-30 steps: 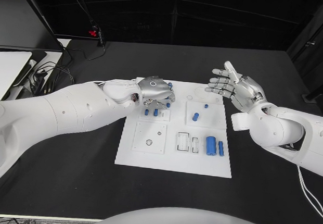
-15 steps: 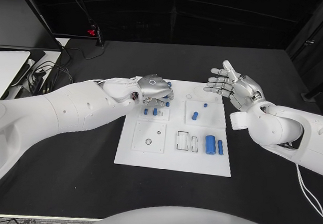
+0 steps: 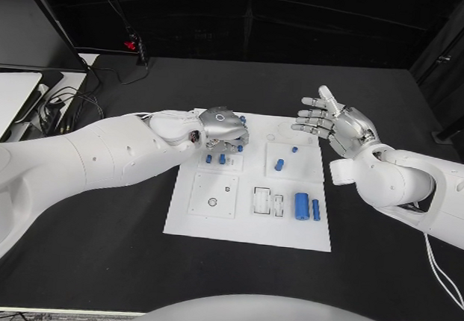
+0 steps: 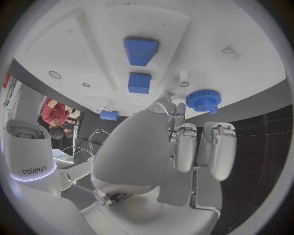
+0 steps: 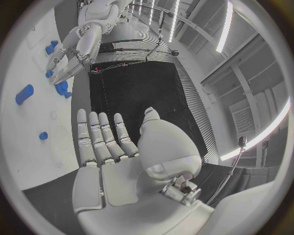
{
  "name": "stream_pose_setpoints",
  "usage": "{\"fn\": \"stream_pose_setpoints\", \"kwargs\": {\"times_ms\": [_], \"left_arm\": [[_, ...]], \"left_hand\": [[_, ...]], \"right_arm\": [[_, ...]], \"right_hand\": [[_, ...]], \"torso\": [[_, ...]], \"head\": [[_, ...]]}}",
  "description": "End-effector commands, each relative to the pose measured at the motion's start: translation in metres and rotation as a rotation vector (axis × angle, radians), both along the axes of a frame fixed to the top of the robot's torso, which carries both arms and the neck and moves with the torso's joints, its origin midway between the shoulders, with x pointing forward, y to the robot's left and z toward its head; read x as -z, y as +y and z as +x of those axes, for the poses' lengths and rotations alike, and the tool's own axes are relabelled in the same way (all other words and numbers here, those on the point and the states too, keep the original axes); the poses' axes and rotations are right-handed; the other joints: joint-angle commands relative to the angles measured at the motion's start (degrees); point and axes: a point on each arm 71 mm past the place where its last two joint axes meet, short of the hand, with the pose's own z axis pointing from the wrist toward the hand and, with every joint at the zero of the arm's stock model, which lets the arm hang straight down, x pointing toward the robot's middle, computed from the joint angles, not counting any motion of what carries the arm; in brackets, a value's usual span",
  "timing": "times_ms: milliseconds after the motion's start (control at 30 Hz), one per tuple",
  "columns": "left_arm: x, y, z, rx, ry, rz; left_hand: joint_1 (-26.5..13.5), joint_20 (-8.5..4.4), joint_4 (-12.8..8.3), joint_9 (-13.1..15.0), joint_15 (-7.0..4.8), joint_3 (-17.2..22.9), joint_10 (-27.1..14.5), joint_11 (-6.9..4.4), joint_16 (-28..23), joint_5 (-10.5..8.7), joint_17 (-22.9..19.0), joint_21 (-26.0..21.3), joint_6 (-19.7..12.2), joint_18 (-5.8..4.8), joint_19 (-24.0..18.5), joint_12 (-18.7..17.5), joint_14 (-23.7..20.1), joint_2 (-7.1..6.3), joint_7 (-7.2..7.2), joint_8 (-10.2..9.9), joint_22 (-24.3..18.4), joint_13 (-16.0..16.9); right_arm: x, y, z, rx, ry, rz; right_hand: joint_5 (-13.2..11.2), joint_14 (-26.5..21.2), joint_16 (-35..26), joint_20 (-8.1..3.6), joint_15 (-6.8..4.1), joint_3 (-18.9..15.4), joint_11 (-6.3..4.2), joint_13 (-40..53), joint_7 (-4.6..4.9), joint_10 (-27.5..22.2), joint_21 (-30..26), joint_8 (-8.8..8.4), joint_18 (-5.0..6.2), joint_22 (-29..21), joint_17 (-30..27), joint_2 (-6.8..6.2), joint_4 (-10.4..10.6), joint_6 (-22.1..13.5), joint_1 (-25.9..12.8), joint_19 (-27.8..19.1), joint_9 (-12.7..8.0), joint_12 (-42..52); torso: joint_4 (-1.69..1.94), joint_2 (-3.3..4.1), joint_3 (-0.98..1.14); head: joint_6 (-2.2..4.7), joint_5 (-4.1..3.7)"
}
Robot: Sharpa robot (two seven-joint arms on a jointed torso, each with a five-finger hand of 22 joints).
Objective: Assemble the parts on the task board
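- Task board (image 3: pixel 248 229): white plate, table centre; two blue cylinders (image 3: pixel 307 207) at its near right.
- Left hand (image 3: pixel 222 132): fingers curled down over the board's far-left blue parts (image 3: pixel 217 158); grasp unclear.
- Right hand (image 3: pixel 337 126): raised at the far right, fingers apart, holding nothing.

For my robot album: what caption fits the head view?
Left hand works over the board while right hand waits open.

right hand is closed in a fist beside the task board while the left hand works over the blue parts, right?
Not quite. The right hand is open, its fingers spread and holding nothing, as the right wrist view shows. It is beside the task board, and the left hand is over the blue parts.
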Motion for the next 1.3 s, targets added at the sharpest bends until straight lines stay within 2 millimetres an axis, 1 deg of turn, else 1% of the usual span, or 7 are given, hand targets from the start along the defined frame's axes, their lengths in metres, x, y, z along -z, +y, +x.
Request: {"fn": "stream_pose_setpoints", "kwargs": {"times_ms": [33, 467, 700, 800, 1000, 1067, 1300], "left_arm": [[0.0011, -0.0015, 0.0004, -0.004, 0.020, 0.024], [0.0019, -0.0043, 0.0001, -0.002, 0.030, 0.032], [0.0042, -0.0048, -0.0007, 0.012, 0.021, 0.077], [0.0055, -0.0052, -0.0013, 0.020, 0.014, 0.103], [0.0059, -0.0052, -0.0013, 0.021, 0.004, 0.115], [0.0059, -0.0052, -0.0013, 0.021, 0.002, 0.116], [0.0042, -0.0060, -0.0020, 0.030, -0.019, 0.101]], "left_hand": [[-0.02, -0.40, 0.02, -0.07, -0.61, 0.43, 0.20, -0.23, 0.05, -0.03, 15.09, 0.18, 0.58, -0.38, 6.17, -0.18, 6.00, -0.43, 0.01, -0.24, 15.10, -0.06], [-0.08, -0.50, 0.01, -0.12, -0.81, 0.85, 0.89, -0.45, 0.05, -0.06, 15.09, 0.18, 1.37, -0.38, 6.17, -0.24, 6.00, -0.49, -0.25, -0.14, 15.10, -0.04], [-0.12, -0.63, -0.02, -0.10, -0.98, 1.71, 2.78, -0.74, 0.05, -0.08, 15.09, 0.18, 3.16, -0.38, 6.17, -0.29, 6.00, -0.57, -0.51, 0.23, 15.10, -0.07], [-0.10, -0.65, -0.03, -0.15, -1.19, 1.91, 3.01, -1.07, 0.05, -0.14, 15.09, 0.18, 3.41, -0.38, 6.17, -0.55, 6.00, -0.77, -0.83, 0.18, 15.10, -0.12], [-0.12, -0.66, 0.00, -0.21, -1.24, 2.06, 3.23, -1.10, 0.05, -0.18, 15.09, 0.18, 3.42, -0.38, 6.17, -0.64, 6.00, -0.75, -0.84, 0.10, 15.10, -0.11], [0.03, -0.68, -0.04, -0.24, -1.22, 2.50, 4.18, -1.15, 0.05, -0.18, 15.09, 0.18, 3.82, -0.38, 6.17, -0.60, 6.00, -0.58, -0.82, 0.11, 15.10, -0.07], [0.68, -0.71, -0.21, 0.19, -0.86, 4.12, 9.06, -1.46, 0.05, -0.20, 15.09, 0.18, 7.53, -0.38, 6.17, -0.69, 6.00, -0.17, -0.98, 1.25, 15.10, -0.08]], "right_arm": [[-0.0015, 0.0012, -0.0005, -0.010, -0.004, 0.009], [-0.0010, 0.0008, -0.0005, -0.005, 0.006, 0.017], [-0.0009, 0.0008, -0.0004, -0.006, 0.009, 0.021], [-0.0009, 0.0004, -0.0005, -0.005, 0.010, 0.022], [-0.0009, 0.0004, -0.0006, -0.004, 0.011, 0.022], [-0.0009, 0.0005, -0.0007, -0.004, 0.011, 0.023], [-0.0008, 0.0004, -0.0005, -0.003, 0.011, 0.022]], "right_hand": [[0.26, -0.46, 0.03, -0.10, -0.02, -0.27, -0.06, -0.05, 7.45, -0.06, -0.30, 0.39, -0.64, -0.09, -0.05, 0.49, 0.05, -0.51, 0.14, -0.13, -0.07, -0.24], [0.31, -0.50, 0.07, -0.11, -0.01, -0.26, -0.05, -0.14, 7.44, -0.05, -0.34, 0.40, -0.64, -0.15, -0.15, 0.50, 0.04, -0.53, 0.16, -0.12, -0.07, -0.24], [0.35, -0.50, 0.11, -0.11, -0.01, -0.25, -0.05, -0.22, 7.44, -0.03, -0.36, 0.42, -0.65, -0.19, -0.23, 0.52, 0.04, -0.54, 0.17, -0.10, -0.07, -0.23], [0.41, -0.51, 0.29, -0.11, 0.03, -0.24, 0.07, -0.48, 7.15, 0.01, -0.44, 0.41, -0.68, -0.35, -0.51, 0.54, 0.03, -0.70, 0.22, -0.01, -0.10, -0.21], [0.42, -0.52, 0.33, -0.10, 0.04, -0.24, 0.09, -0.55, 7.08, 0.02, -0.46, 0.41, -0.69, -0.39, -0.58, 0.54, 0.03, -0.73, 0.23, 0.01, -0.10, -0.20], [0.42, -0.52, 0.33, -0.10, 0.04, -0.24, 0.09, -0.55, 7.08, 0.02, -0.46, 0.41, -0.69, -0.39, -0.58, 0.54, 0.03, -0.73, 0.23, 0.01, -0.10, -0.20], [0.42, -0.53, 0.34, -0.10, 0.04, -0.24, 0.09, -0.58, 7.07, 0.02, -0.47, 0.41, -0.69, -0.40, -0.60, 0.55, 0.03, -0.74, 0.23, 0.01, -0.10, -0.20]], "torso": [[0.03, 0.01, -0.02], [0.04, -0.02, -0.02], [0.06, -0.01, -0.03], [0.04, -0.02, 0.00], [-0.02, -0.03, -0.03], [-0.01, -0.01, -0.03], [0.04, 0.01, -0.03]], "head": [[-0.01, -0.10], [-0.16, -0.10], [-0.18, -0.08], [-0.25, 0.01], [-0.23, -0.02], [-0.19, -0.05], [-0.24, -0.20]]}}
